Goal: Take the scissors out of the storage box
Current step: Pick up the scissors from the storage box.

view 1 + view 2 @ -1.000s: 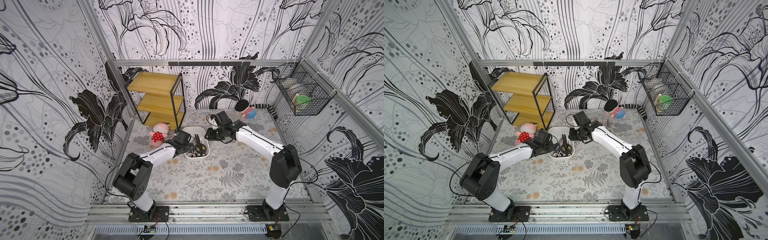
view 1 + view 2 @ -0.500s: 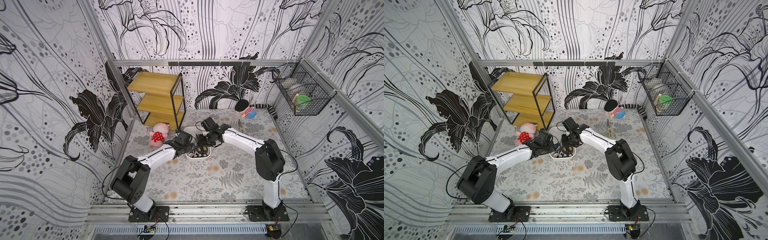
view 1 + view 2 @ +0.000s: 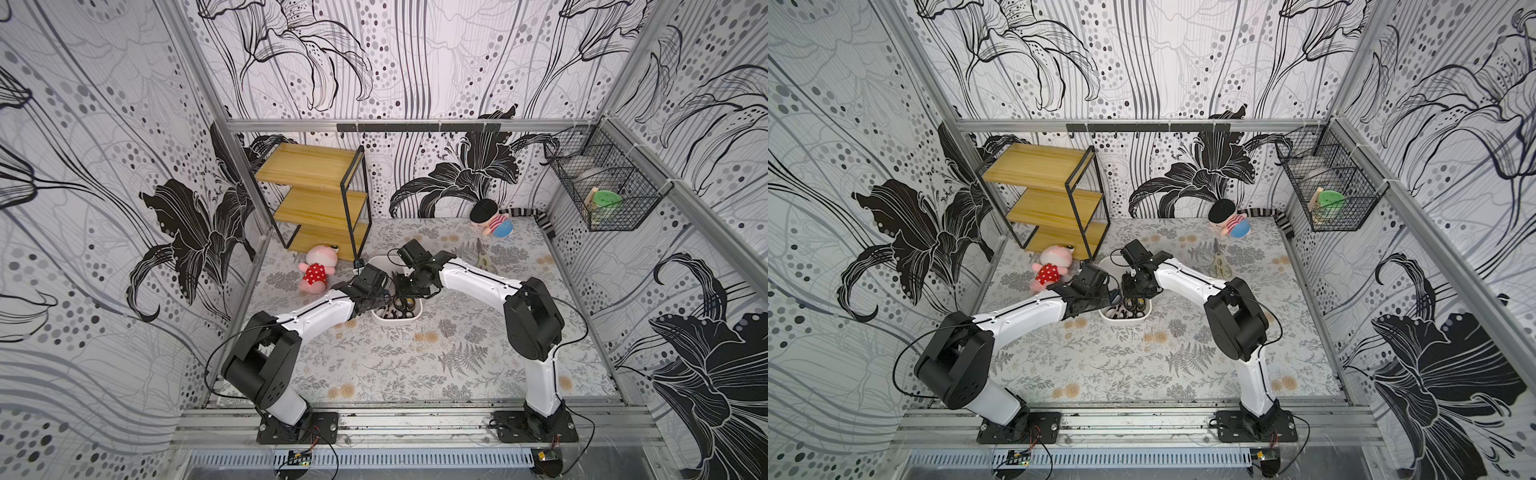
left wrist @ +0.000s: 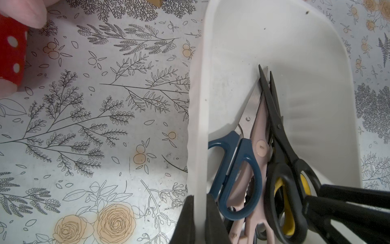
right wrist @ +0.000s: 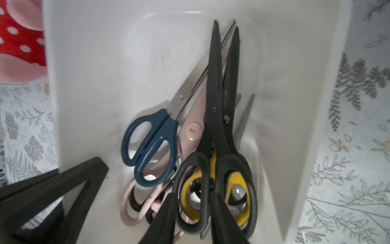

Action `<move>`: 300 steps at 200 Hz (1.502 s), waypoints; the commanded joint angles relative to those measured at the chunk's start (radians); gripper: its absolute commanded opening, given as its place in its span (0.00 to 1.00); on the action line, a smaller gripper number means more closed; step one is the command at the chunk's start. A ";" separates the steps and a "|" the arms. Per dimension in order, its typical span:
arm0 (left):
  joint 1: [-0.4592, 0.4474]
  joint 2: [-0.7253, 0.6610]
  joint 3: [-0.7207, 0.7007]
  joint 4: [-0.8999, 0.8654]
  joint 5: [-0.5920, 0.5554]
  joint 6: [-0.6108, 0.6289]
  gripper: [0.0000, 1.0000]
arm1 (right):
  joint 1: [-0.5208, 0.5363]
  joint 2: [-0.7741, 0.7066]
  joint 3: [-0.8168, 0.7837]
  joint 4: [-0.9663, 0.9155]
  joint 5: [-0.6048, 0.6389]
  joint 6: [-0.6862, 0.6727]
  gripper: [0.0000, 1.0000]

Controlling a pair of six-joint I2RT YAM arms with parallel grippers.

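In both top views the storage box (image 3: 395,319) (image 3: 1125,318) sits on the floral table (image 3: 395,361) between the two arms. The scissors (image 3: 401,305) (image 3: 1129,305) are heaped at its near end. The left gripper (image 3: 376,297) meets the box's left long wall. The right gripper (image 3: 401,289) hangs over the heap from the far right, so the two black heads crowd the box and hide much of it. A loose pair (image 3: 482,259) with pale handles lies on the table well to the right of the box. A pink plush doll (image 3: 316,272) in a red spotted dress lies left of the box's far end, apart from it, in front of a wooden shelf (image 3: 322,195). A second doll (image 3: 492,220) lies by the back wall, and a wire basket (image 3: 604,195) hangs on the right wall.

The left wrist view shows the left gripper (image 4: 199,196) pinching the box's side wall, with one of its fingers (image 4: 213,221) inside and the other outside. Just inside the wall lie dark blue scissors (image 4: 256,179), then pinkish scissors (image 4: 261,147), then yellow-and-black scissors (image 4: 283,152), all touching. The right gripper (image 4: 313,195) reaches over the yellow-and-black handles.

In the right wrist view the right gripper (image 5: 193,195) has its jaws a little apart. One ring of the yellow-and-black scissors (image 5: 236,177) sits between them; I cannot tell whether they press on it. The dark blue scissors (image 5: 164,131) lie just beside that ring, over the pinkish scissors (image 5: 193,131), and more handles show underneath. The left gripper's fingers (image 5: 69,179) stand at the wall near the blue handle.
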 commanded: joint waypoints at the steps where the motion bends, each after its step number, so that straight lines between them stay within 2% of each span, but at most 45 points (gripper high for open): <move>1: -0.006 -0.036 0.054 0.085 -0.036 -0.022 0.00 | 0.009 0.023 0.021 -0.049 0.027 0.026 0.32; 88: -0.012 -0.043 0.055 0.075 -0.052 -0.032 0.00 | 0.025 0.061 0.021 -0.066 0.027 0.039 0.31; 146: -0.013 -0.044 0.064 0.069 -0.061 -0.029 0.00 | 0.037 0.023 0.000 -0.080 0.057 0.058 0.32; 197: -0.012 -0.054 0.066 0.062 -0.061 -0.029 0.00 | 0.039 0.075 0.019 -0.066 0.074 0.073 0.30; 225: -0.013 -0.071 0.054 0.061 -0.064 -0.032 0.00 | 0.038 0.083 0.022 -0.059 0.077 0.076 0.24; 269: -0.013 -0.080 0.032 0.065 -0.073 -0.038 0.00 | 0.038 0.039 0.001 -0.031 0.073 0.077 0.01; 300: -0.012 -0.071 0.024 0.074 -0.076 -0.041 0.00 | 0.039 -0.001 0.010 -0.016 0.057 0.069 0.00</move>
